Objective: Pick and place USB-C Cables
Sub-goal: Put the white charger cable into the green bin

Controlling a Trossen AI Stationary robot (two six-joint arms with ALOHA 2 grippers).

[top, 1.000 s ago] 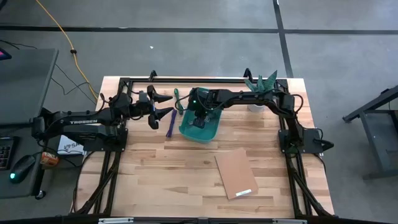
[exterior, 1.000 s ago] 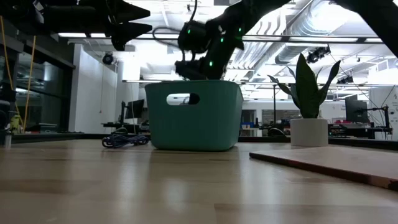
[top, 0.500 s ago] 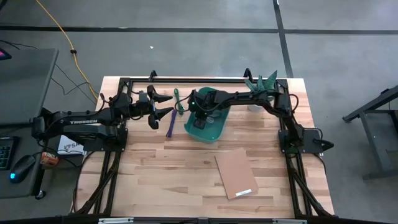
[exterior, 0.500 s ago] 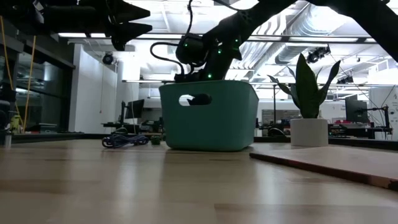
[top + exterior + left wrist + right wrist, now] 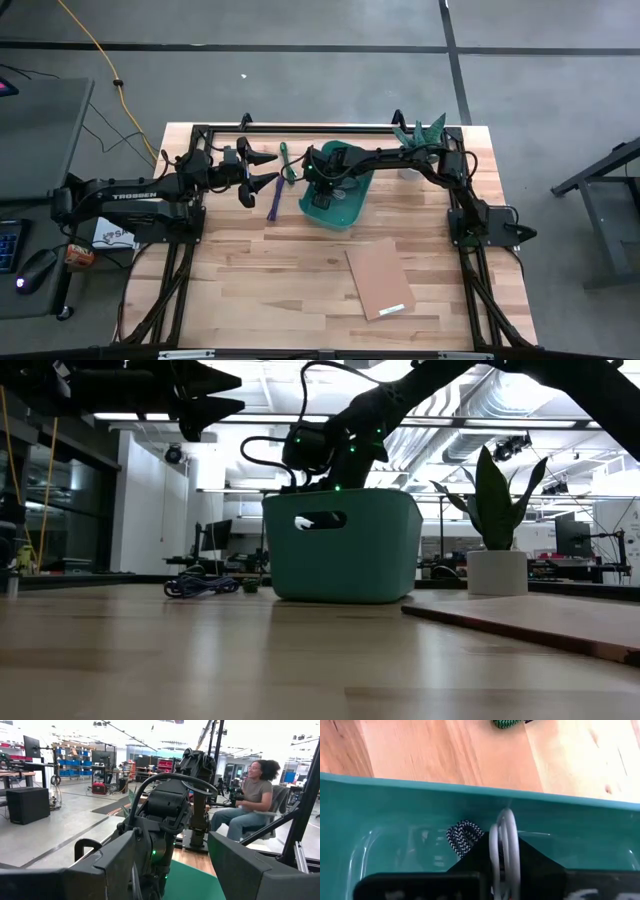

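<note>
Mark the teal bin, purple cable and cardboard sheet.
teal bin (image 5: 345, 560): low view, middle of its front wall.
purple cable (image 5: 274, 203): high view, midway along the bundle on the table.
cardboard sheet (image 5: 379, 277): high view, centre of the brown sheet.

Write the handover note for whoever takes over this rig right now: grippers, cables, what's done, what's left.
Right gripper is down inside the teal plastic bin, shut on the white looped cable; a grey braided cable lies in the bin beside it.
Left gripper hangs open above the table, left of the bin, empty.
Purple cable and green cable lie on the wooden table left of the bin.
Left: release white, then bin purple and green.
</note>
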